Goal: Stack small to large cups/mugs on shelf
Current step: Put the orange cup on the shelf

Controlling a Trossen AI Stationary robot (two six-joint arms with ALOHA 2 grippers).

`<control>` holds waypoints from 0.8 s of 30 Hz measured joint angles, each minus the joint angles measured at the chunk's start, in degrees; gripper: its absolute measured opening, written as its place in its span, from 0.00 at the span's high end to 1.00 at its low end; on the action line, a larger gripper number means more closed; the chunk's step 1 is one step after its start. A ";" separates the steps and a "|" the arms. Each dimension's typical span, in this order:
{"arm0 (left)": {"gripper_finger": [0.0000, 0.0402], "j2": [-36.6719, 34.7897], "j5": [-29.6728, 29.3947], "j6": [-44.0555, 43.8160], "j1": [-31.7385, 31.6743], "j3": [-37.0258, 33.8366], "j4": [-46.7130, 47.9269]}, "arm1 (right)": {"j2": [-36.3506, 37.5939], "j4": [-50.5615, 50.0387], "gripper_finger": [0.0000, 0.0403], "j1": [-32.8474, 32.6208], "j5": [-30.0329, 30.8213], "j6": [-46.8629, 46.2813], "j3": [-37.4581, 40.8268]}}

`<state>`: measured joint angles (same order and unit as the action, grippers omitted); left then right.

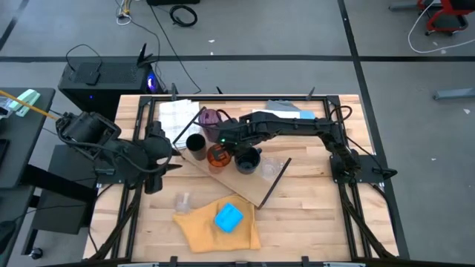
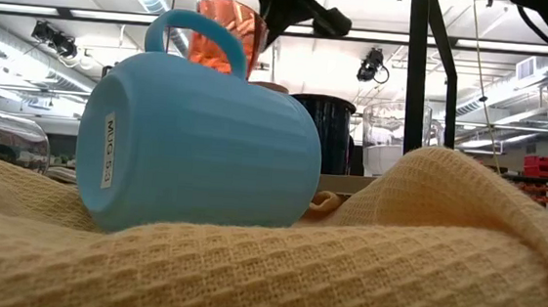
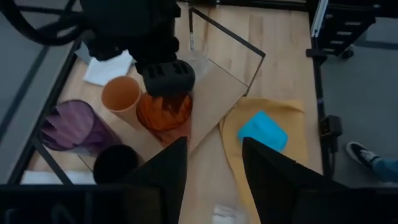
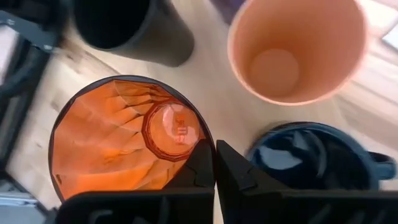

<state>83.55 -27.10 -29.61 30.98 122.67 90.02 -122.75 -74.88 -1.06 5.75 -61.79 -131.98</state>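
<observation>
One cup moving: right gripper [image 4: 214, 163] pinching amber ribbed cup [image 4: 127, 140] rim over shelf [image 1: 256, 189]; next needing placement beside navy mug [image 4: 314, 158]. Left gripper [image 3: 214, 171] waiting spread near desk's left edge.

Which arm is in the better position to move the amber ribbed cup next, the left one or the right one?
The right. The right gripper has its jaws shut on the rim of the amber ribbed cup above the shelf. The left gripper hangs open, beside the shelf's end.
</observation>
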 joint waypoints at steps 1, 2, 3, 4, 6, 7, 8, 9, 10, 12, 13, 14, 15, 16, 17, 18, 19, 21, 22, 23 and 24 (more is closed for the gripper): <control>0.60 0.02 -0.39 0.45 0.00 0.00 0.00 | -0.09 0.79 0.99 -0.02 -0.18 -0.19 0.00; 0.60 0.02 -0.80 0.72 0.00 0.00 0.00 | -0.20 1.47 0.99 0.06 -0.30 -0.22 -0.02; 0.60 0.02 -1.19 0.80 0.00 0.00 0.00 | -0.29 1.60 0.99 0.22 -0.39 -0.23 -0.02; 0.60 0.02 -1.45 0.97 0.00 0.00 0.02 | -0.40 1.27 0.99 0.33 -0.54 -0.23 -0.02; 0.60 0.02 -1.70 1.70 0.00 0.00 0.00 | -0.49 1.10 0.99 0.59 -0.54 -0.23 0.02; 0.60 0.02 -1.74 2.06 0.00 0.00 0.00 | -0.49 1.25 0.99 0.75 -0.55 -0.23 0.06; 0.60 0.02 -1.78 2.22 0.00 0.00 0.00 | -0.47 1.33 0.99 1.01 -0.50 -0.24 0.15; 0.60 0.02 -1.79 2.23 0.00 -0.02 0.00 | -0.47 1.19 0.99 1.23 -0.49 -0.24 0.20; 0.60 0.02 -1.80 2.23 0.00 -0.03 0.00 | -0.47 1.01 0.99 1.44 -0.48 -0.24 0.28; 0.60 0.02 -1.81 2.28 -0.07 -0.04 0.00 | -0.49 0.91 0.99 1.93 -0.43 -0.24 0.31; 0.60 0.01 -1.81 2.27 -0.07 -0.04 0.00 | -0.47 0.92 0.99 2.15 -0.44 -0.23 0.31; 0.60 0.00 -1.81 2.23 -0.07 -0.04 0.00 | -0.47 0.78 0.99 2.30 -0.42 -0.21 0.31; 0.60 0.02 -1.81 2.24 -0.07 -0.04 0.00 | -0.47 0.60 1.00 2.49 -0.41 -0.18 0.31; 0.60 0.02 -1.81 2.24 -0.07 -0.04 0.00 | -0.47 0.49 1.00 2.59 -0.43 -0.19 0.31; 0.60 0.02 -1.81 2.23 -0.07 -0.04 0.00 | -0.47 0.50 1.00 2.60 -0.38 -0.19 0.31; 0.60 0.02 -1.81 2.23 -0.07 -0.04 0.00 | -0.47 0.54 1.00 2.60 -0.36 -0.18 0.31; 0.60 0.02 -1.81 2.21 -0.07 -0.04 0.00 | -0.47 0.54 1.00 2.68 -0.34 -0.16 0.31; 0.60 0.02 -1.81 2.23 -0.07 -0.04 0.00 | -0.47 0.83 1.00 2.72 -0.31 -0.19 0.80; 0.60 0.02 -1.81 2.25 -0.07 -0.05 0.00 | -0.47 0.92 1.00 2.62 -0.29 -0.26 1.29; 0.60 0.02 -1.82 2.26 -0.07 -0.05 0.00 | -0.47 0.87 1.00 2.49 -0.23 -0.47 1.91; 0.60 0.02 -1.81 2.23 -0.07 -0.07 0.00 | -0.47 0.86 1.00 2.43 -0.22 -0.67 2.61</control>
<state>83.57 -28.91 -27.38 30.92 122.61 90.02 -123.22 -74.03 1.37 5.53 -62.46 -129.37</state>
